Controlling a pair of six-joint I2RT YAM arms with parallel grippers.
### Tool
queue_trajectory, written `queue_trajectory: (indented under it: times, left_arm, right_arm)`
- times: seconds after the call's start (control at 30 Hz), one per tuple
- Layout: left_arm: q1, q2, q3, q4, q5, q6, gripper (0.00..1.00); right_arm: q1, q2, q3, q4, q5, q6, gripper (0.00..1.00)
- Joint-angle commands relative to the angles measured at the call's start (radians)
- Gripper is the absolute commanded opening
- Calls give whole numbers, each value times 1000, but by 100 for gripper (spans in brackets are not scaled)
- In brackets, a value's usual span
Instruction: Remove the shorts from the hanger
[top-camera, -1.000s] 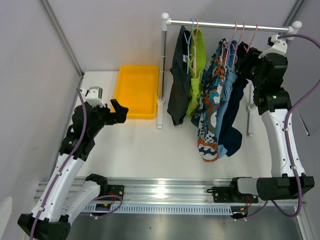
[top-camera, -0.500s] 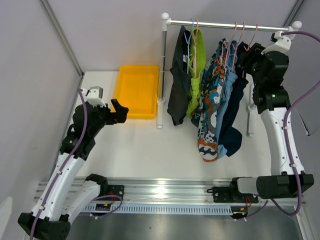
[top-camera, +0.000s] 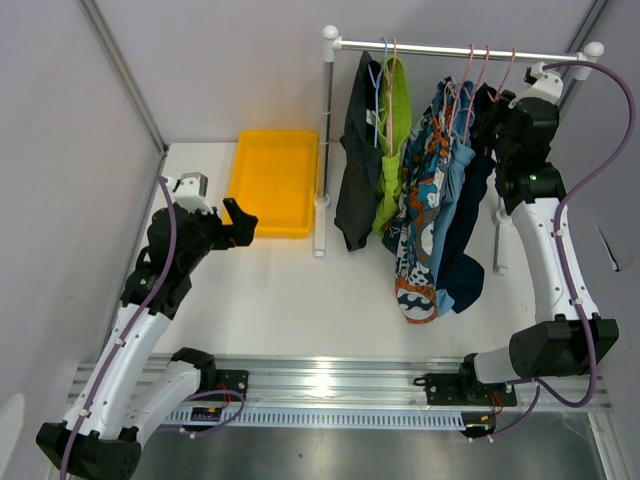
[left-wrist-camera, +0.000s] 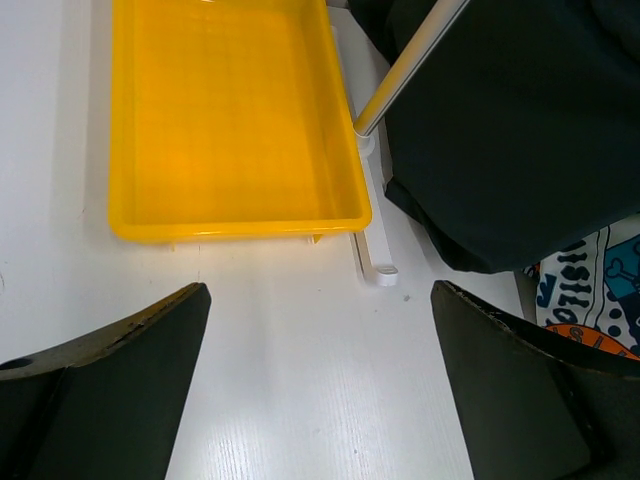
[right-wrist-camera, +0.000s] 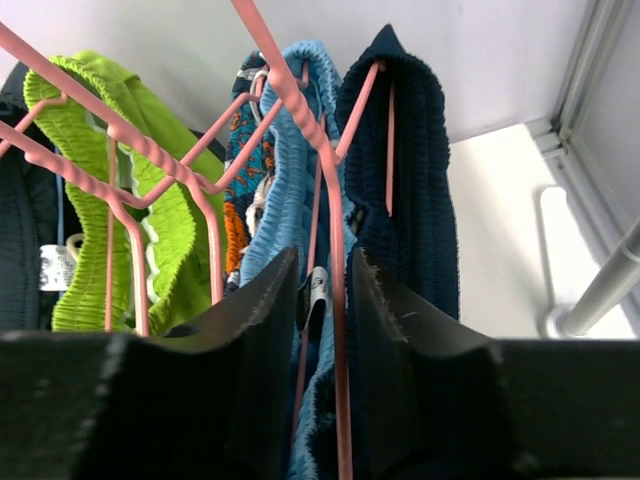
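Note:
Five shorts hang on pink and blue hangers from a rail (top-camera: 450, 50): charcoal-black (top-camera: 358, 170), lime green (top-camera: 393, 150), patterned (top-camera: 420, 220), light blue (top-camera: 452, 190) and navy (top-camera: 468, 240). My right gripper (top-camera: 497, 102) is up at the hanger tops by the navy pair. In the right wrist view its jaws (right-wrist-camera: 325, 262) are nearly closed around a pink hanger wire (right-wrist-camera: 335, 330) and the light blue waistband (right-wrist-camera: 290, 130), with the navy pair (right-wrist-camera: 410, 150) just right of them. My left gripper (top-camera: 240, 215) is open and empty over the table (left-wrist-camera: 320, 290).
A yellow tray (top-camera: 270, 232) lies left of the rack's upright post (top-camera: 326, 130); its rim (left-wrist-camera: 240, 228) and the rack's foot (left-wrist-camera: 375, 255) lie ahead of the left gripper. Grey walls close in on the left, back and right.
My right wrist has swung a little left, closer to the hanger tops. The left arm and the shorts have not moved.

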Motion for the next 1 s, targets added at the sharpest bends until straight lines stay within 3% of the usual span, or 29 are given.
queue_trajectory:
  times: [0.0,0.1,0.13,0.17,0.7,0.8,0.9,0.97]
  left_arm:
    - [-3,2,22,4,2,15,99]
    - [-3,3,21,4,3,15,99]
    - [-3,5,21,4,5,15,99]
    - [-3,3,24,4,5,17,99]
    - [-6,19,30,3,43,38,99]
    - [-9,5,23,26,66,53,99]
    - [-28,2,13,74,176,64,99]
    - [-98,5,25,92,232,72,99]
  right_arm:
    - [-8,-9,5,37,8,-21,29]
    - [-17,-16,4,34,7,-20,12]
    - [-17,-18,4,32,7,-15,1]
    - [-19,-18,5,31,8,-10,0]
    - [-19,-145,217,-91,25,-49,0]
    - [-19,-216,193,-114,25,-37,0]
    - [-17,-315,119,-121,16,-4,0]
    - [-13,-386,82,-138,10,9,0]
